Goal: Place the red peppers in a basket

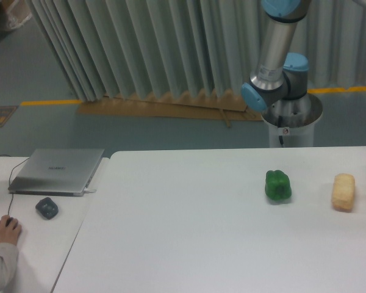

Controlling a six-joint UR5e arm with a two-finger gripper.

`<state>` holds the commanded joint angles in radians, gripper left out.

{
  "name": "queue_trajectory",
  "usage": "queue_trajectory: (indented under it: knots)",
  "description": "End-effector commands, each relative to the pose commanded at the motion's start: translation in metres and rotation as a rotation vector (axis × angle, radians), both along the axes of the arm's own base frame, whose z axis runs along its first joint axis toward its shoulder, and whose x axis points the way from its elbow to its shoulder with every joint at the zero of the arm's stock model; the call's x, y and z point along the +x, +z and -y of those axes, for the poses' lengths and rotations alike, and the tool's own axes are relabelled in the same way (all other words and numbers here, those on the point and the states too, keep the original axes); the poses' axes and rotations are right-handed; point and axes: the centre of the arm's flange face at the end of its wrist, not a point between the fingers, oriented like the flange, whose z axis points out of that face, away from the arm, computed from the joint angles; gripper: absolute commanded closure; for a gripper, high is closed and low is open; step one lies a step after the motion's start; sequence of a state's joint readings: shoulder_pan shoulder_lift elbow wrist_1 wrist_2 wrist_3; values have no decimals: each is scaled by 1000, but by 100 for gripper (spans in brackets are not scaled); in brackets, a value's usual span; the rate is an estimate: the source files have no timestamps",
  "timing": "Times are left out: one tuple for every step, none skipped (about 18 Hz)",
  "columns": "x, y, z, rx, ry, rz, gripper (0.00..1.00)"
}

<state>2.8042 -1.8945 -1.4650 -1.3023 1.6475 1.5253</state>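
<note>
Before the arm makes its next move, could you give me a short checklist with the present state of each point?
1. Small red bell pepper in view: not ok, none is seen on the white table.
2. Basket in view: not ok, none is seen.
3. Gripper state: cannot tell, only the arm's grey and blue joints show; the gripper is out of frame.
4. Wrong items told apart: ok, the green bell pepper and the pale yellow corn-like piece lie apart.
5. Person's hand away from the arm: ok, it rests on the side desk.
</note>
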Motion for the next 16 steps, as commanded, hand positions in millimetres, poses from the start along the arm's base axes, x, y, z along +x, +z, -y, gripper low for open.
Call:
queue_trajectory:
  knots:
    - [9, 2, -16, 13, 33, -3, 0]
    - [19, 0, -29, 19, 57, 0, 0]
    - [28, -4, -41, 43, 84, 15, 0]
    - [35, -6, -49, 57, 111, 25, 0]
    - [43, -10, -58, 65, 140, 36, 0]
    - [51, -10, -66, 69, 164, 38, 0]
    - [59, -9, -71, 70, 178, 40, 0]
    - [67, -10, -77, 71, 181, 42, 0]
    - [71, -11, -80, 71, 192, 46, 0]
    - [79, -11, -86, 71, 197, 47, 0]
    - [90, -13, -97, 75, 204, 53, 0]
    - [96, -18, -107, 77, 233, 59, 0]
    - [101, -27, -119, 82, 270, 57, 0]
    - [106, -36, -131, 86, 291, 47, 0]
    - [107, -38, -131, 91, 299, 46, 0]
    - [105, -34, -128, 99, 304, 42, 0]
